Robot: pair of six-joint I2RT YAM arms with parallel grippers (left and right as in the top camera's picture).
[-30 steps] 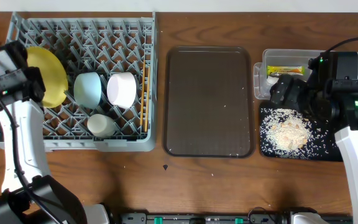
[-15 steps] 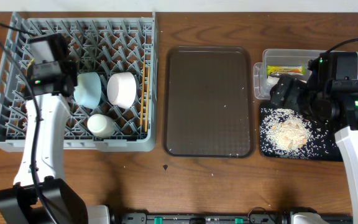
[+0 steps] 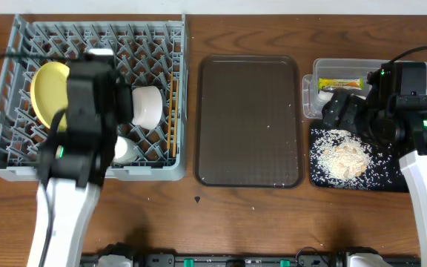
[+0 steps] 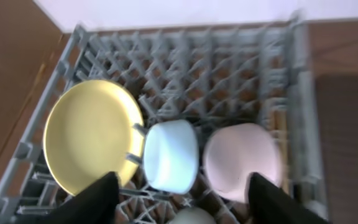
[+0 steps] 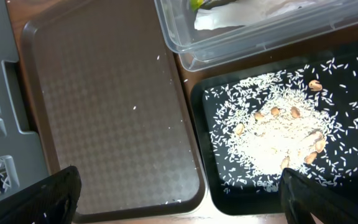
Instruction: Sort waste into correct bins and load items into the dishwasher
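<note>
The yellow plate (image 4: 89,134) (image 3: 45,93) stands on edge at the left of the dishwasher (image 3: 183,89). Beside it sit the light blue bowl (image 4: 171,154) and the white bowl (image 4: 241,160) (image 3: 148,106). The chopsticks (image 3: 172,122) lie along the rack's right side. My left gripper (image 4: 182,202) hovers open above the bowls, holding nothing; the left arm (image 3: 87,111) hides the blue bowl from overhead. The clear bin (image 3: 313,78) (image 5: 260,28) holds the wrapper (image 3: 339,83) and a white scrap (image 5: 222,18). Rice crumbs (image 5: 272,140) fill the black bin (image 3: 395,182). My right gripper (image 5: 179,177) is open and empty.
A dark brown serving tray (image 3: 249,121) (image 5: 104,93) lies between the rack and the bins, with a few stray grains on it. A pale cup (image 3: 122,150) sits near the rack's front. Bare wooden table (image 3: 273,222) runs along the front.
My left arm has swung rightward from the rack's left edge to above the bowls and its jaws have opened. The yellow plate stands in the rack. The right arm has not moved.
</note>
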